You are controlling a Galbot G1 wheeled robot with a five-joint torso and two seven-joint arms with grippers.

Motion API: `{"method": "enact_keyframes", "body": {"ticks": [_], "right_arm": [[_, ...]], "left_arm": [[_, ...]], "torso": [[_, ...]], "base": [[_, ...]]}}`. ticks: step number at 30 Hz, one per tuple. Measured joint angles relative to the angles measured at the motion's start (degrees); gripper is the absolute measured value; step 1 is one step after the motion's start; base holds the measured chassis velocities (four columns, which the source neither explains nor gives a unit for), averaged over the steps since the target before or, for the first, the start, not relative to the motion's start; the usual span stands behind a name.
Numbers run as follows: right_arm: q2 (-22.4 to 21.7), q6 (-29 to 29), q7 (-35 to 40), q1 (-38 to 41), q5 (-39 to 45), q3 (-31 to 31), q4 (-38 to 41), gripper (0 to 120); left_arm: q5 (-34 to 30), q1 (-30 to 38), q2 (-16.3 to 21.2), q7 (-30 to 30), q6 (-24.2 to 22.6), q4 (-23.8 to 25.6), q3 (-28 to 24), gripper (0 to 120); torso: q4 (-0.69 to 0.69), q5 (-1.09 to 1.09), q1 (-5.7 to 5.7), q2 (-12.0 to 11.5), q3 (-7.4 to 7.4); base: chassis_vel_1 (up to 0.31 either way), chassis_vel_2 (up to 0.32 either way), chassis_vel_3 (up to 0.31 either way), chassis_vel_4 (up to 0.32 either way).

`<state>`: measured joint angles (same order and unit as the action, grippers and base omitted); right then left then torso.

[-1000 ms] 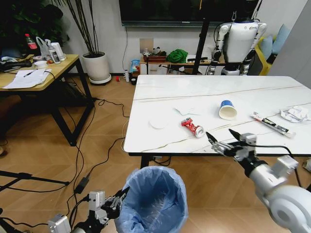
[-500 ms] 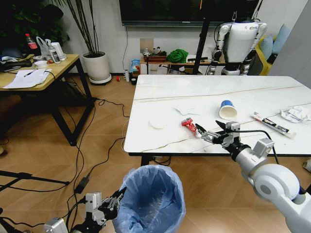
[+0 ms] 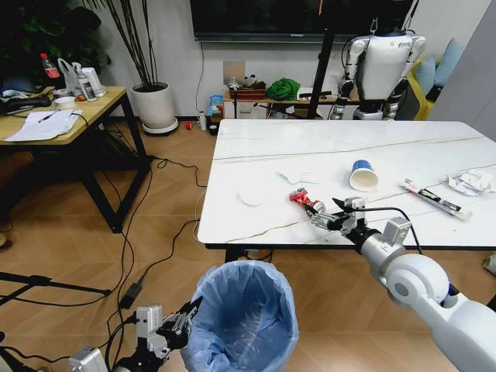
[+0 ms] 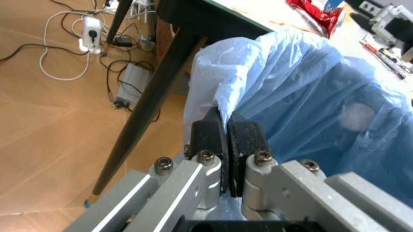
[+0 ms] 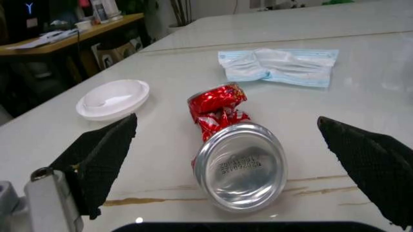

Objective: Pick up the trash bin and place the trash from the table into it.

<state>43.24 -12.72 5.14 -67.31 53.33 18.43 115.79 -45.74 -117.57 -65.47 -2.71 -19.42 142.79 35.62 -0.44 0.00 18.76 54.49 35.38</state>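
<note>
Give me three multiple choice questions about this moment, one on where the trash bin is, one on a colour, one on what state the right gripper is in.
1. Where is the trash bin?
A. On top of the table
B. Below the table's near edge, at the left gripper
C. On the wooden desk

2. What colour is the crushed can?
A. Green
B. Red
C. Yellow

3. How is the right gripper?
A. Open, fingers either side of the can
B. Shut on the paper cup
C. Shut on the bin's bag

Answers:
1 B: the head view shows the bin in front of the table, and the left gripper is shut on its light-blue bag at the rim.
2 B: the can's body is red with a silver end.
3 A: the right wrist view shows both dark pads spread wide, with the can lying between them.
</note>
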Motion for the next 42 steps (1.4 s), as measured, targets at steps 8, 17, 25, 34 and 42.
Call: {"method": "enact_keyframes", "body": {"ticks": [8, 17, 25, 34, 42], "right_arm": [[-0.33, -0.39, 0.0, 1.72, -0.19, -1.73, -1.51, 100], [-0.49, -1.16, 0.25, 3.27, -0.38, -3.49, -3.74, 82], [-0.48, -1.17, 0.35, 2.66, -0.33, -3.31, -3.67, 51], [-0.76, -0.4, 0.08, 0.31, 0.24, 0.25, -0.87, 50], [-3.44, 2.39, -1.67, -4.29, 1.98, 5.17, 6.38, 50]], "left_arm": [[-0.24, 0.21, 0.06, 0.0, 0.0, 0.0, 0.13, 0], [-0.55, 0.7, 0.18, 0.0, 0.0, -0.42, 0.27, 0], [-0.9, 1.22, 0.37, 0.1, -0.04, -0.88, 0.25, 0], [-1.29, 1.51, 0.68, 0.16, -0.1, -1.01, -0.39, 0], [-1.21, 1.9, 1.0, 0.18, 0.1, -1.51, -1.56, 0]], "torso": [[0.0, 0.0, 0.0, 0.0, 0.0], [0.0, 0.0, 0.0, 0.0, 0.0], [0.0, 0.0, 0.0, 0.0, 0.0], [0.01, 0.0, 0.0, 0.0, 0.0], [-0.01, -0.01, 0.0, 0.0, 0.0]], "base": [[0.0, 0.0, 0.0, 0.0], [0.0, 0.0, 0.0, 0.0], [0.0, 0.0, 0.0, 0.0], [0.0, 0.0, 0.0, 0.0], [0.0, 0.0, 0.0, 0.0]]}}
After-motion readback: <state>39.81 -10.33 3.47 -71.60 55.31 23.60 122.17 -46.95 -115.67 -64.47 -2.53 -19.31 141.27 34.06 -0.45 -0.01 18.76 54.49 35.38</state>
